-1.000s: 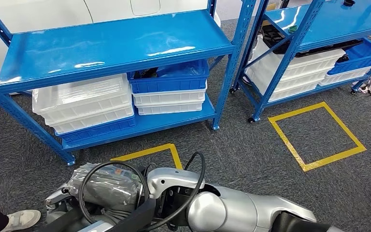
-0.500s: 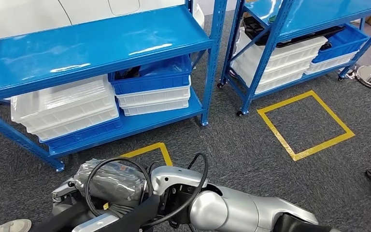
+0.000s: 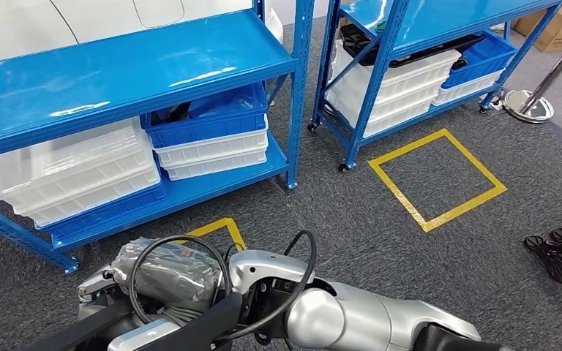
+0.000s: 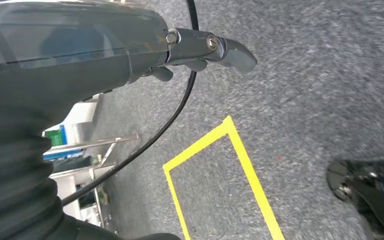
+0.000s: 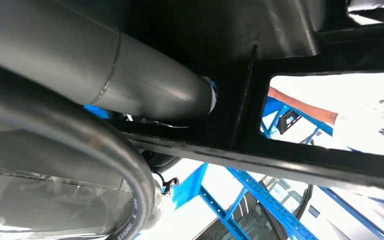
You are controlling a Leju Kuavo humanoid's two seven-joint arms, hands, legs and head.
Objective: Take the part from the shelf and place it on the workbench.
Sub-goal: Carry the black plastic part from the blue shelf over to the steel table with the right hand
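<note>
The part is a long black frame-like piece (image 3: 190,330) lying across the bottom of the head view, low in front of my body. My right arm reaches across to it, and my right hand (image 3: 165,274), its cover wrapped in clear plastic, grips it. In the right wrist view the black part (image 5: 290,150) crosses close to the camera, with the grey thumb (image 5: 145,95) against it. My left hand (image 4: 200,50) is over the grey carpet with its thumb stretched out and nothing in it.
A blue shelf unit (image 3: 117,66) with white and blue bins (image 3: 208,139) stands ahead on the left, and a second one (image 3: 424,22) on the right. Yellow taped squares (image 3: 439,172) mark the carpet. A chrome stand base (image 3: 528,106) and dark things on the floor (image 3: 556,252) lie at the right.
The camera has turned right, so shelves and taped squares have slid left in the picture. The shoe at the lower left is gone. My right hand still holds the black part.
</note>
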